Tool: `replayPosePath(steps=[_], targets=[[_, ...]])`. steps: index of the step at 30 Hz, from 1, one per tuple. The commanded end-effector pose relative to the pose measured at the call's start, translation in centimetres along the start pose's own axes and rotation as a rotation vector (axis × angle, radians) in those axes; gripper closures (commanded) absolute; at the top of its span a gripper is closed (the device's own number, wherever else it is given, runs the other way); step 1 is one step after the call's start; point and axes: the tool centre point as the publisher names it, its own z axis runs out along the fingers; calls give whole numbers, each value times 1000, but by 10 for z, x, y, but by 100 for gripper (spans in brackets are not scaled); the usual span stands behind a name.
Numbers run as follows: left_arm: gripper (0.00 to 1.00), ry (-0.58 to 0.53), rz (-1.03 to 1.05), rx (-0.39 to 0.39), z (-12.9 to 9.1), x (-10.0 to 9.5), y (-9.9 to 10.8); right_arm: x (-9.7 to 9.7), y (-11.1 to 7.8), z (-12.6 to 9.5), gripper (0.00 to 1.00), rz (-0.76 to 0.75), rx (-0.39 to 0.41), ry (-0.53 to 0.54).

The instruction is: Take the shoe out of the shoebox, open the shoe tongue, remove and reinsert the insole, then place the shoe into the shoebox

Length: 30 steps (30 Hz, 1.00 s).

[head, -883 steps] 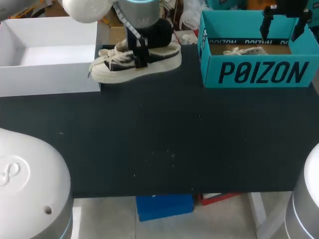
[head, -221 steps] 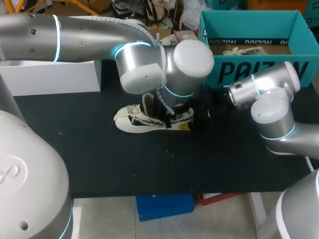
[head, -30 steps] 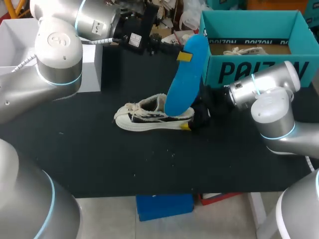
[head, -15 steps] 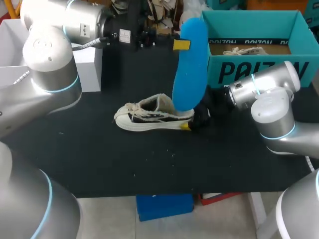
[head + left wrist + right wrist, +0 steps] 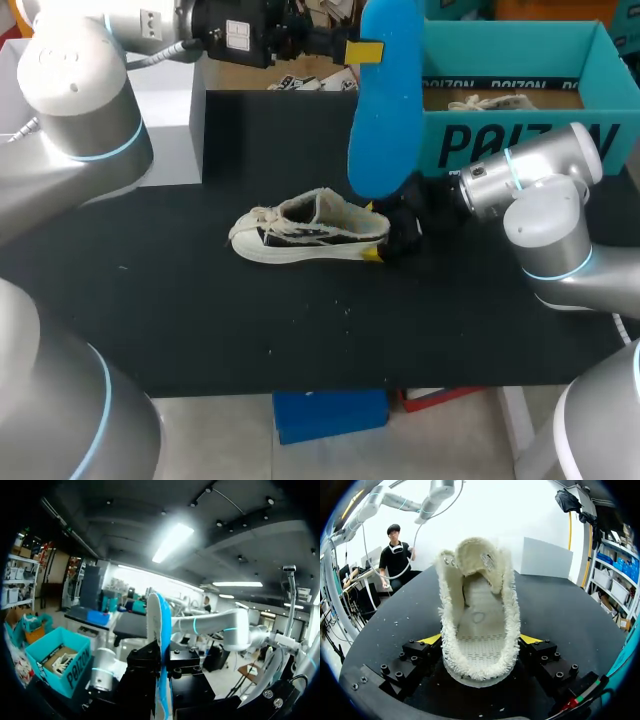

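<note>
Head view, upper middle: the left gripper (image 5: 362, 50) holds the blue insole (image 5: 385, 120) in the air over the table (image 5: 300, 340). Its fingers are clamped on the upper end, so the insole hangs nearly upright with its lower end just above the heel of the shoe (image 5: 300, 230). The left wrist view shows the insole edge-on between the fingers. Centre: the shoe stands on its sole, toe to the left, its heel pinched from both sides by the right gripper (image 5: 388, 238). The right wrist view shows the tongue laid forward and the mouth open. Upper right: the teal shoebox (image 5: 520, 150). The insole is probably light, thin and floppy, so it is best gripped flat-on at one end and fed in toe first. The shoe is probably light and soft-walled, and the heel is likely its firmest hold.
</note>
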Motion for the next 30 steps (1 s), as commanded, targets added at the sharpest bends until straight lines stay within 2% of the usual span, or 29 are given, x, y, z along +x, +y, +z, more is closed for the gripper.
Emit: replayPosePath(steps=[1, 10, 14, 15, 16, 19, 26, 29, 30], targets=[[100, 2, 23, -11, 3, 1, -15, 0, -2, 1, 100, 1, 2, 0], [100, 4, 77, -41, 3, 7, -36, 0, -2, 1, 100, 1, 2, 0], [100, 5, 79, -41, 3, 8, -38, 0, -2, 1, 98, 1, 2, 0], [100, 5, 79, -41, 3, 8, -38, 0, -2, 1, 56, 1, 2, 0], [100, 5, 79, -41, 3, 8, -38, 1, -2, 0, 0, 1, 8, 0], [100, 5, 79, -41, 3, 8, -38, 1, 1, -7, 0, -17, 76, 23], [100, 5, 79, -41, 3, 8, -38, -2, 20, -32, 0, -92, 340, 141], [100, 5, 79, -41, 3, 8, -38, -5, 28, -42, 0, -104, 421, 166], [100, 5, 79, -41, 3, 8, -38, -6, 31, -46, 0, -110, 479, 188]])
